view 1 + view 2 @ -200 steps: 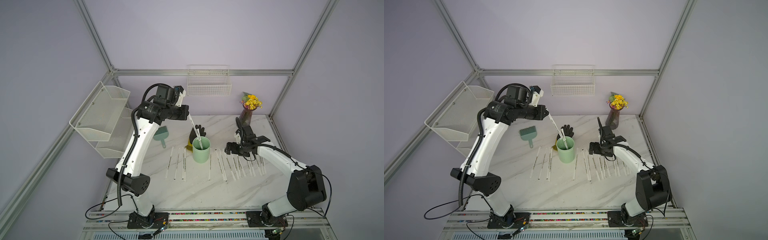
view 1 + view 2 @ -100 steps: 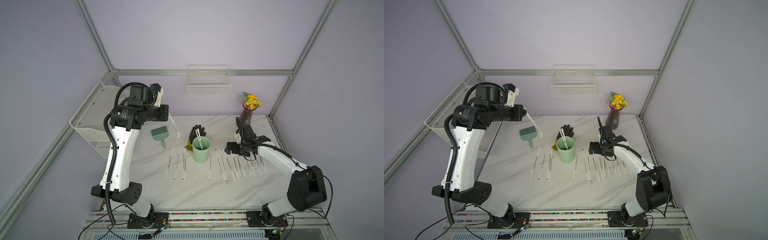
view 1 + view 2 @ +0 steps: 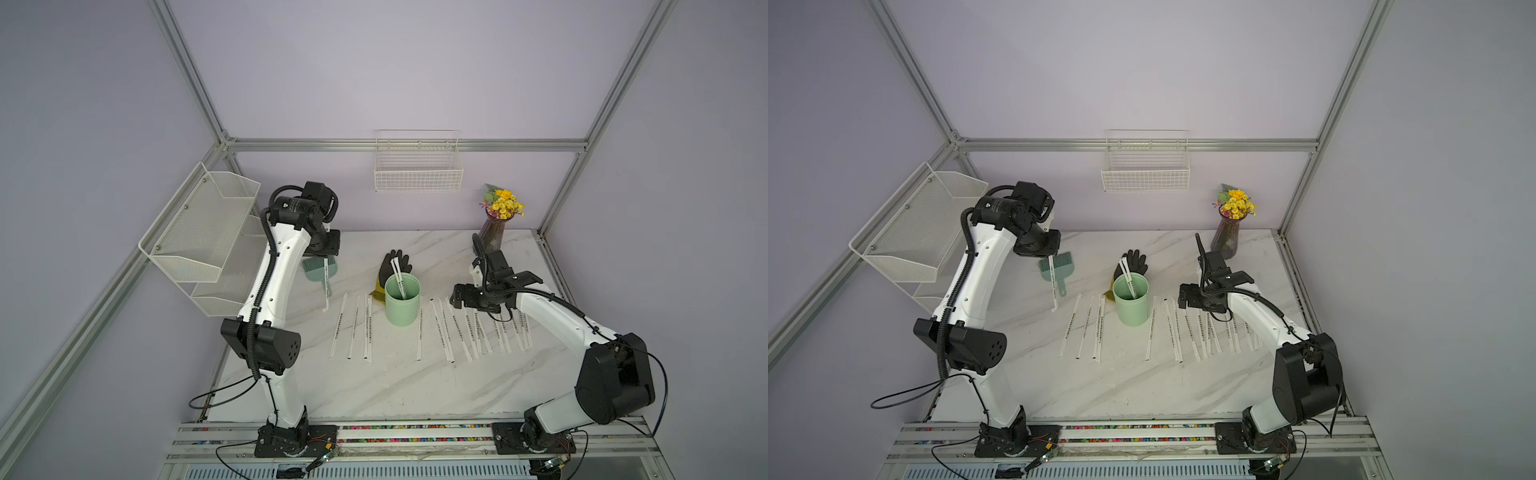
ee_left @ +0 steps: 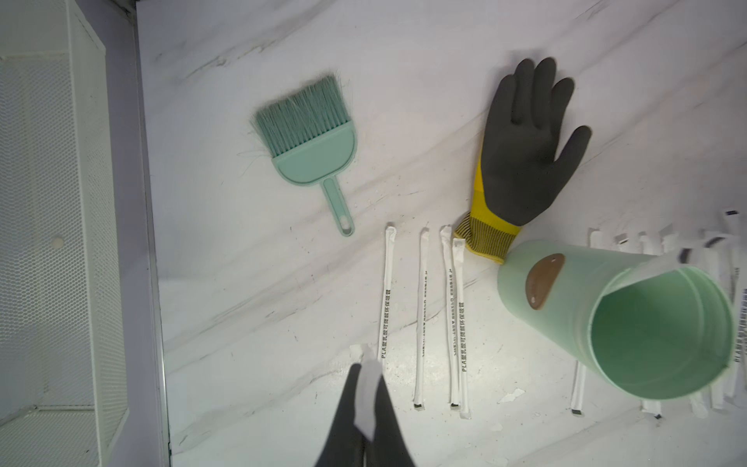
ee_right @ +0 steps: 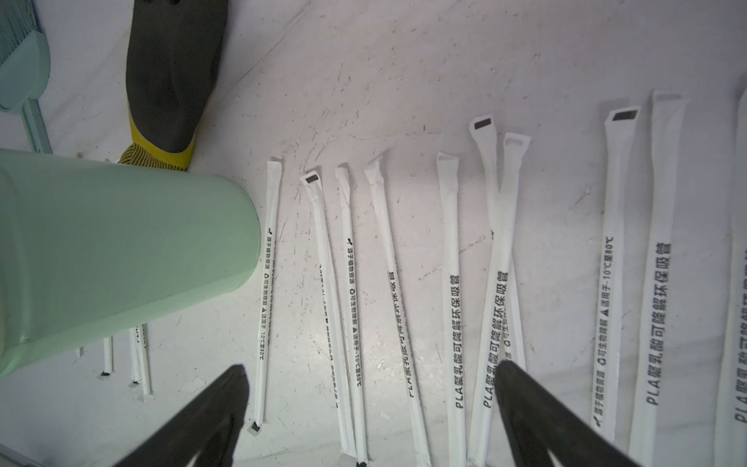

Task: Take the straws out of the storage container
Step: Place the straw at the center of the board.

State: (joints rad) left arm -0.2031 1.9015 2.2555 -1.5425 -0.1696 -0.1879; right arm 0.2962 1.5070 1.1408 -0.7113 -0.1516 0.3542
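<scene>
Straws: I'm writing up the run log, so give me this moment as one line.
left gripper: shut on a straw | right gripper: open, over laid-out straws | storage container: upright, two straws inside

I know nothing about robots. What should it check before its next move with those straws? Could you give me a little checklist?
1. Left gripper shut on a straw: ok.
2. That straw clear of the cup: ok, it hangs near the brush.
3. Bare table close by to lay it on: ok.
4. Right gripper out of the way: ok, open and empty above the laid-out straws on the cup's other side.
5. Cup upright: ok.
6. Cup emptied: not ok, leftover straws stand in it.
</scene>
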